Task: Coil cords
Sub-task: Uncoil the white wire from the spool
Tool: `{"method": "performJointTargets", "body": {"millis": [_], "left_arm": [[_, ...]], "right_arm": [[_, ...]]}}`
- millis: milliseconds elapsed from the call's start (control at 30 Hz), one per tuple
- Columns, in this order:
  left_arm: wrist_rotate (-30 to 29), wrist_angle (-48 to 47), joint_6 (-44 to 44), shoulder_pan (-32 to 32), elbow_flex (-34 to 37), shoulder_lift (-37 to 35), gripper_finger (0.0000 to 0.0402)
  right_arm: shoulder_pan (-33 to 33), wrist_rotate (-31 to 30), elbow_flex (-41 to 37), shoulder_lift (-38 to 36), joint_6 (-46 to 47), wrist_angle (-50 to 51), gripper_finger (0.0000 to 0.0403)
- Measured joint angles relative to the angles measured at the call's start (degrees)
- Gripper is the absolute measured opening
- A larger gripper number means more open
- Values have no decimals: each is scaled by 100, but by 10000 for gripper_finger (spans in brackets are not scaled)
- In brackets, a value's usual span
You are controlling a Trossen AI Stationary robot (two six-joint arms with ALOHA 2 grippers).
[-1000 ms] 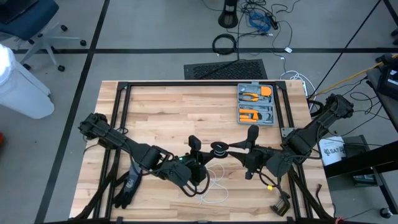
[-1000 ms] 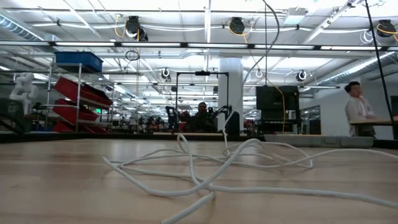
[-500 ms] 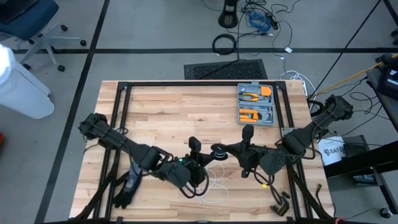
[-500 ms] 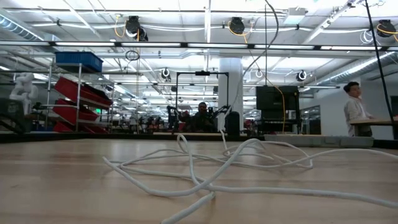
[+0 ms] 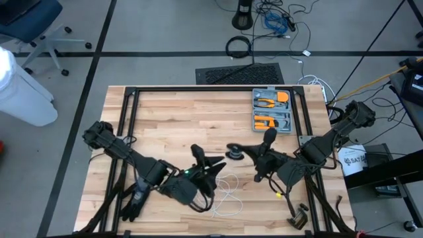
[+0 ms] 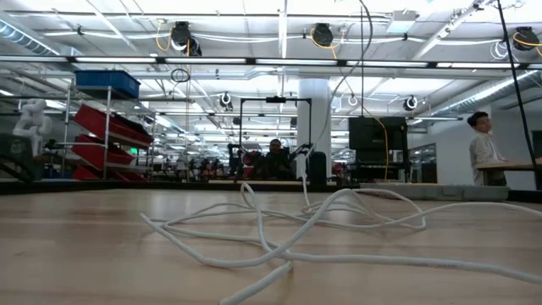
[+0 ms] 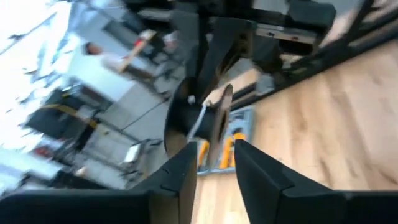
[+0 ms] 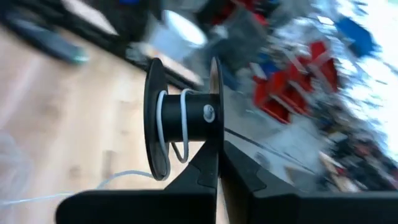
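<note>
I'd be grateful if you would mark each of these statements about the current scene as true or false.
1. The right gripper is shut on the spool. True.
2. The white cord is fully wound onto the spool. False: a couple of turns sit on it, and most lies loose on the table.
3. The grey tool case holds orange-handled tools. True.
4. The left gripper grips the spool. False: its fingers stand apart, short of it.
5. The tool case sits at the table's near left corner. False: far right.
</note>
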State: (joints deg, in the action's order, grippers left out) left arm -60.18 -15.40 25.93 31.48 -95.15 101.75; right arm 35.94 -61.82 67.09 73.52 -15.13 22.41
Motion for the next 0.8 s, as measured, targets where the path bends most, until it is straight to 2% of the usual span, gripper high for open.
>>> {"method": "performJointTargets", "body": {"millis": [133, 233, 300, 433, 633, 800], "left_arm": [[-532, 442, -178, 157, 0, 0, 130], [-593, 785, -737, 153, 0, 0, 132], [-595, 959, -1093, 75, 0, 0, 132], [-223, 1013, -1777, -193, -4, 51, 132], [754, 1214, -1816, -546, -4, 368, 132], [816, 1428, -1823, -673, -4, 496, 132]], "right_arm": [[84, -1089, 0, -101, 50, -411, 0], [185, -1827, 1, -136, -181, -1017, 0], [233, -2080, 0, -136, -439, -1360, 0], [252, -2197, 2, -136, -682, -1841, 0], [343, -1973, 2, -133, -954, -2101, 0], [422, -1912, 0, -129, -1004, -2096, 0]]}}
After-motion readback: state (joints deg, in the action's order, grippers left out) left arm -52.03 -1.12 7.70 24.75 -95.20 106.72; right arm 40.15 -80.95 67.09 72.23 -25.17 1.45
